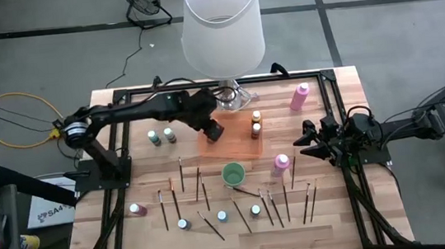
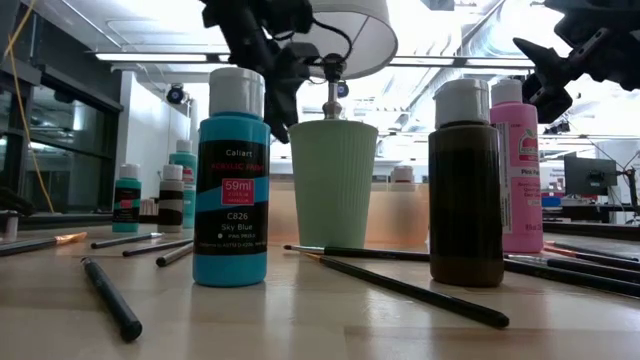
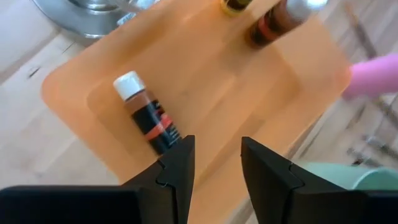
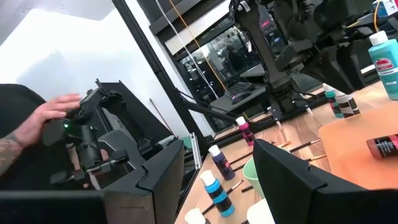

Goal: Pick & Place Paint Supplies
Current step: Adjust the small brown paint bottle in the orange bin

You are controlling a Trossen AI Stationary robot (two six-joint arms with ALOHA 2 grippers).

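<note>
Sky-blue bottle (image 2: pixel 231 178) and brown bottle (image 2: pixel 466 184) stand nearest, brushes (image 2: pixel 405 287) between them. Behind, green cup (image 1: pixel 233 173) and lamp (image 1: pixel 223 26) flank the orange tray (image 1: pixel 241 146), which holds 2 upright bottles (image 1: pixel 256 124) and 1 lying bottle (image 3: pixel 147 119). Left gripper (image 3: pixel 215 163) hovers above it, fingers parted, empty. Right gripper (image 1: pixel 301 146) waits open, holding nothing, near a pink bottle (image 1: pixel 280 164).

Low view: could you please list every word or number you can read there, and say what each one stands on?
"Caliart" – sky blue bottle, top of its label
"59ml" – same label, red patch
"C826" – same label
"Sky Blue" – same label
Too small or blurred to read: the line under "Caliart" and the bottom line on that label; the print on the pink bottle; the labels of the small bottles far back on the left.
</note>
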